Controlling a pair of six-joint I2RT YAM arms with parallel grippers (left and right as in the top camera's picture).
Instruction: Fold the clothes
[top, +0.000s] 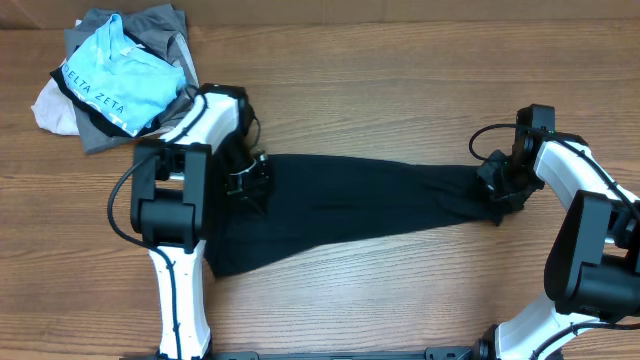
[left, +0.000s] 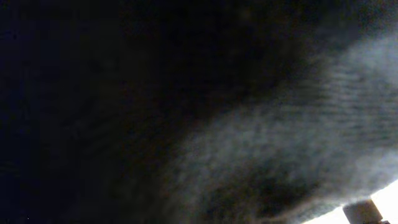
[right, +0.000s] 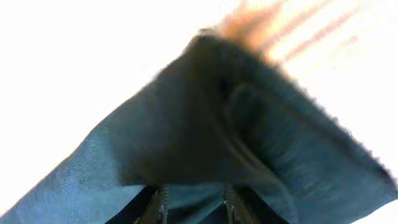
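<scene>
- Black shirt (top: 350, 205) lies stretched across the middle of the wooden worktop (top: 400, 80), narrowing toward my right side.
- My left jaws are clamped on its left end; my right jaws pinch its bunched right end.
- Pile (top: 120, 80) of blue, grey and white garments sits at the far left corner, just beside my left arm (top: 185, 170).
- Bare wood lies open along both long edges of the shirt.
- Left wrist view shows only dark cloth; right wrist view is blurred.

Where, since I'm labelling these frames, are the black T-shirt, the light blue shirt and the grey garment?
black T-shirt (top: 350, 205): overhead view, middle of its stretched fabric.
light blue shirt (top: 125, 85): overhead view, lettered front.
grey garment (top: 150, 25): overhead view, top edge of the pile.
</scene>
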